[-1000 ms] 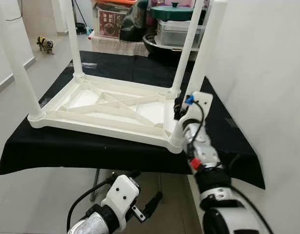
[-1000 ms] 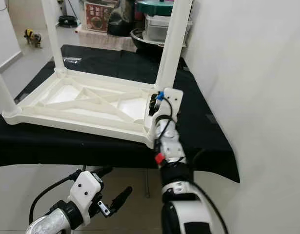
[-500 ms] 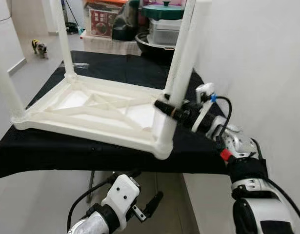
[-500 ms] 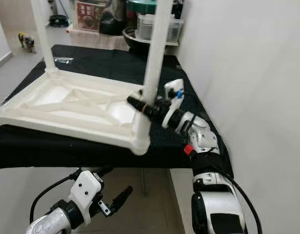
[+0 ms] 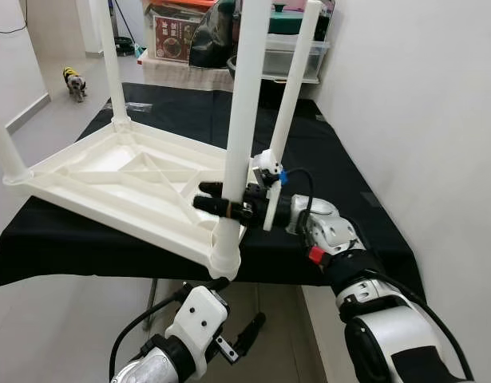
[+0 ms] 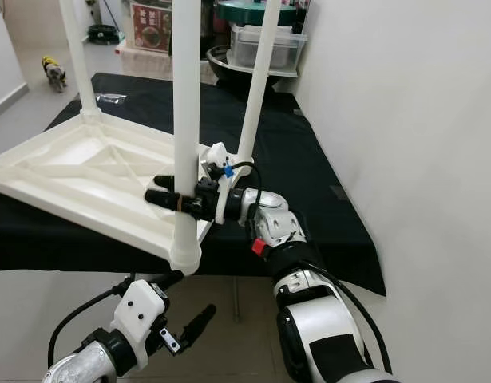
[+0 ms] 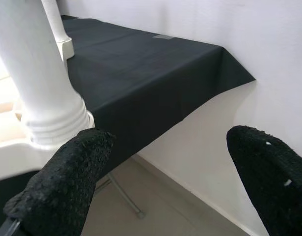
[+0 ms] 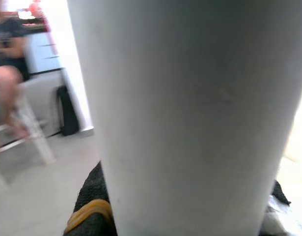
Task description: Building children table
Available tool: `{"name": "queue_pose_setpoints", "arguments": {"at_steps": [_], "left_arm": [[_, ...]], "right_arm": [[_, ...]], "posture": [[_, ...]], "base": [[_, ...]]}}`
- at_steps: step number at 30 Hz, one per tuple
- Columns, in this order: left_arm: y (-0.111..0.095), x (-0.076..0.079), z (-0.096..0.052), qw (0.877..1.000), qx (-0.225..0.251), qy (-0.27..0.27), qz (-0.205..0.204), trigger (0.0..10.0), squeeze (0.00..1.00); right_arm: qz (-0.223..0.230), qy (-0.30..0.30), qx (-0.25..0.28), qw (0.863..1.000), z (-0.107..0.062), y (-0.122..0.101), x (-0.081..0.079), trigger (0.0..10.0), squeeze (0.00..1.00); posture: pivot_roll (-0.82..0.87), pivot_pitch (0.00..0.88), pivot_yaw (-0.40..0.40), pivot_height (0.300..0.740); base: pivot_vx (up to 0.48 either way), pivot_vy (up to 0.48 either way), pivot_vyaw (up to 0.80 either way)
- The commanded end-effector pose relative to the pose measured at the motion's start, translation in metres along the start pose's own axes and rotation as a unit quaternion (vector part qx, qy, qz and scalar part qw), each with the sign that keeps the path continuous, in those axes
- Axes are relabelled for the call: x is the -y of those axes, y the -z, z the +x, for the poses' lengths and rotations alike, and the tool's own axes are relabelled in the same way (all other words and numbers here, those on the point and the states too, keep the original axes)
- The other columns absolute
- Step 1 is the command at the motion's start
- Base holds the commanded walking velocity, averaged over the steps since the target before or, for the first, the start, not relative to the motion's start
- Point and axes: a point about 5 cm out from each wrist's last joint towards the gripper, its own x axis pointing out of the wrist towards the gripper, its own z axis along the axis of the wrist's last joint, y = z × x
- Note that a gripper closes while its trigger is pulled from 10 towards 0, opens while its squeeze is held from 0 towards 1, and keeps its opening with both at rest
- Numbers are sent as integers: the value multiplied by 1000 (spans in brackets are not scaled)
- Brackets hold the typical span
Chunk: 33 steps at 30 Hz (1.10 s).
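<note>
The white children's table (image 5: 141,179) lies upside down on a black-clothed stand (image 5: 341,183), its legs pointing up. Its near right corner (image 5: 225,255) sticks out past the cloth's front edge. My right gripper (image 5: 209,197) reaches in from the right and is shut on the near leg (image 5: 247,96), one black finger on each side. That leg (image 8: 190,98) looms close in the right wrist view. My left gripper (image 5: 247,333) hangs low below the cloth's front edge and is open, its fingers (image 7: 67,182) wide apart. The same leg's socket (image 7: 47,118) appears in its wrist view.
A white wall (image 5: 421,104) runs close along the right. Boxes and a plastic bin (image 5: 289,52) stand behind the stand. A small dog (image 5: 73,80) is on the floor at far left. A seated person (image 8: 8,73) shows blurred in the right wrist view.
My right gripper has turned from pointing forward to pointing left and closed round the near leg. The table has swung, its near right corner now over the cloth's front edge. The left arm is unmoved.
</note>
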Motion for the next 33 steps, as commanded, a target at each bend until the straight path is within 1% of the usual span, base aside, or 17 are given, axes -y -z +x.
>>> {"name": "queue_pose_setpoints", "arguments": {"at_steps": [1, 5, 8, 10, 11, 12, 13, 14, 17, 18, 19, 22, 23, 28, 29, 31, 33], "left_arm": [[1, 3, 1, 1000, -1, 3, 1, 10000, 0], [1, 3, 1, 1000, -2, 4, 1, 10000, 0], [2, 3, 1, 1000, -2, 6, 1, 10000, 0], [2, 3, 2, 1000, -2, 8, 0, 10000, 0], [2, 3, 2, 1000, -2, 8, 0, 10000, 0], [2, 2, 3, 1000, -3, 9, 1, 10000, 0], [2, 2, 3, 1000, -3, 9, 1, 10000, 0], [3, 2, 3, 1000, -3, 9, 2, 10000, 0], [3, 2, 3, 1000, -3, 9, 2, 10000, 0], [3, 2, 3, 1000, -3, 9, 3, 10000, 0], [3, 2, 3, 1000, -3, 9, 5, 10000, 0], [3, 2, 3, 1000, -3, 8, 6, 10000, 0], [3, 1, 2, 1000, -3, 7, 7, 10000, 0], [3, 1, 2, 1000, -3, 7, 6, 10000, 0], [2, 1, 2, 1000, -3, 7, 6, 10000, 0], [2, 2, 2, 1000, -2, 7, 5, 10000, 0], [2, 2, 2, 1000, -2, 7, 4, 10000, 0]], "right_arm": [[8, 135, 16, 991, -11, -3, 21, 0, 0], [11, 187, 20, 982, -16, -3, 28, 0, 0], [21, 328, 9, 944, -31, 4, 42, 0, 0], [37, 508, -11, 860, -53, 15, 54, 0, 0], [37, 508, -11, 860, -53, 15, 54, 0, 0], [53, 572, -9, 818, -60, 19, 55, 0, 0], [53, 572, -9, 818, -60, 19, 55, 0, 0], [64, 619, 0, 783, -63, 22, 51, 0, 0], [64, 619, 0, 783, -63, 22, 51, 0, 0], [76, 648, 12, 758, -62, 24, 46, 0, 0], [91, 649, 22, 755, -52, 25, 40, 8157, 0], [98, 637, 37, 763, -42, 24, 35, 10000, 0], [106, 619, 47, 777, -34, 23, 32, 10000, 1000], [68, 607, 68, 789, -34, 12, 34, 10000, 1000], [47, 582, 98, 806, -38, 0, 39, 10000, 0], [31, 564, 119, 817, -42, -8, 42, 10000, 0], [-28, 476, 151, 866, -54, -29, 49, 10000, 0]], "posture": [[157, 0, -143, 740], [156, 0, -142, 740], [142, 0, -134, 740], [140, 0, -131, 740], [140, 0, -131, 740], [141, 0, -133, 740], [141, 0, -133, 740], [144, 0, -133, 740], [144, 0, -133, 740], [150, 0, -134, 740], [157, 0, -135, 740], [155, 0, -133, 740], [154, 0, -133, 740], [149, 0, -136, 740], [148, 0, -136, 740], [147, 0, -135, 740], [144, 0, -134, 740]], "base": [[0, 0, 0], [0, 0, 0], [0, 0, 0], [0, 0, 0], [0, 0, 0], [0, 0, 0], [0, 0, 0], [0, 0, 0], [0, 0, 0], [0, 0, 0], [0, 0, 0], [0, 0, 0], [0, 0, 0], [0, 0, 0], [0, 0, 0], [0, 0, 0], [0, 0, 0]]}}
